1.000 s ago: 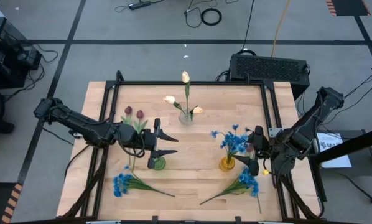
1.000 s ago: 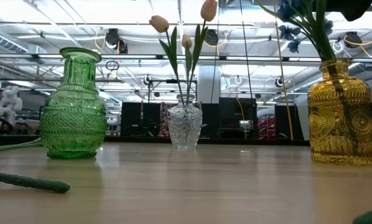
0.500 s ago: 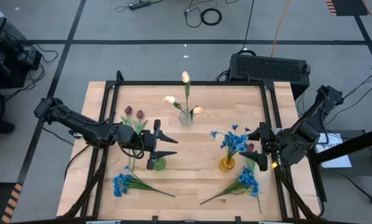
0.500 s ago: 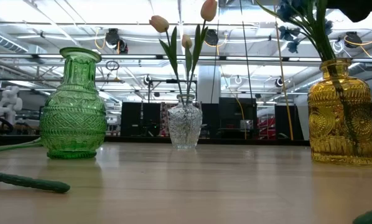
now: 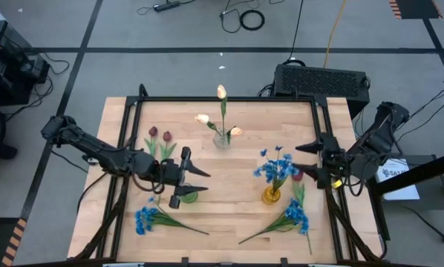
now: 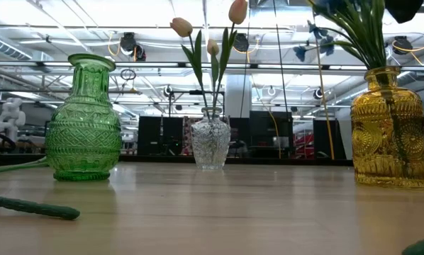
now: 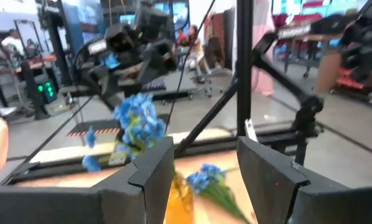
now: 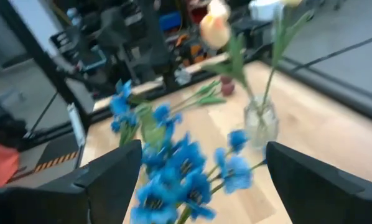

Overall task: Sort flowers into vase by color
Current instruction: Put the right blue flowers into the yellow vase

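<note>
Blue flowers (image 5: pixel 275 167) stand in the yellow vase (image 5: pixel 271 196), stems down in its neck. My right gripper (image 5: pixel 299 157) hangs open just right of them, level and clear. Cream tulips (image 5: pixel 220 111) stand in the clear vase (image 5: pixel 222 138). Two dark red tulips (image 5: pixel 160 136) lie on the table behind my left arm. My left gripper (image 5: pixel 194 185) is open over the green vase (image 5: pixel 188 196), with nothing between its fingers (image 7: pixel 150 168). Two bunches of blue flowers (image 5: pixel 149 218) (image 5: pixel 294 216) lie near the front edge. One more dark red tulip (image 5: pixel 298 176) lies by the yellow vase.
A black frame (image 5: pixel 226 99) rims the wooden table. In the low view the green vase (image 6: pixel 84 120), clear vase (image 6: pixel 210 142) and yellow vase (image 6: pixel 388 131) stand in a row, and a green stem (image 6: pixel 29 207) lies in front. Bare wood lies between the vases.
My right gripper has drawn back from the yellow vase toward the table's right and far edges, rising a little, its fingers open throughout. The blue flowers in that vase have shifted slightly and now stand free.
</note>
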You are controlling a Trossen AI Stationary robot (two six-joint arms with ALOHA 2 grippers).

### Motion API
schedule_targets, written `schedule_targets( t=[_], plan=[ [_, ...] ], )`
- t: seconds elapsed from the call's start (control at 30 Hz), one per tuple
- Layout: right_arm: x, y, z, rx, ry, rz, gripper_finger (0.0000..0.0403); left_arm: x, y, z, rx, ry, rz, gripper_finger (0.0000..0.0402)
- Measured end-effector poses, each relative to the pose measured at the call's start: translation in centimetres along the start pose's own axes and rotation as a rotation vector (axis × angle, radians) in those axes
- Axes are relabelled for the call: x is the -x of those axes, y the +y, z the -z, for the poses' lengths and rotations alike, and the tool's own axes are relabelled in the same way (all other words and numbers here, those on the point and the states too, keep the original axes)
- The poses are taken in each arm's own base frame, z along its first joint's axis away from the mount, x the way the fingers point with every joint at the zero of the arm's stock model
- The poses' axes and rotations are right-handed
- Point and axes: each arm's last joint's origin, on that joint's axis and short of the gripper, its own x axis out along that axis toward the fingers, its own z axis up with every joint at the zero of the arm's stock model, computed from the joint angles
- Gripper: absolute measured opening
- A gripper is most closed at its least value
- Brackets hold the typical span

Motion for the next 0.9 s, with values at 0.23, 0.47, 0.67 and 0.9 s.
schedule_targets(
  t=[0.23,0.47,0.67,0.9],
  plan=[
    [0.3,-0.1,-0.9,0.027,-0.095,0.035,0.0335,0.2,-0.7,-0.2,0.005,-0.018,0.002,0.0184],
    [0.2,0.0,-1.6,0.066,-0.244,0.208,0.0333,0.2,-0.9,-0.5,0.013,-0.047,0.001,0.0184],
    [-0.2,0.4,-1.2,0.11,-0.24,0.241,0.031,-1.2,-2.1,-0.6,0.016,-0.052,0.018,0.0184],
    [-1.1,1.5,-0.5,0.136,-0.214,0.232,0.0271,-5.3,-3.7,-0.3,-0.029,0.118,0.041,0.0184]
  ],
)
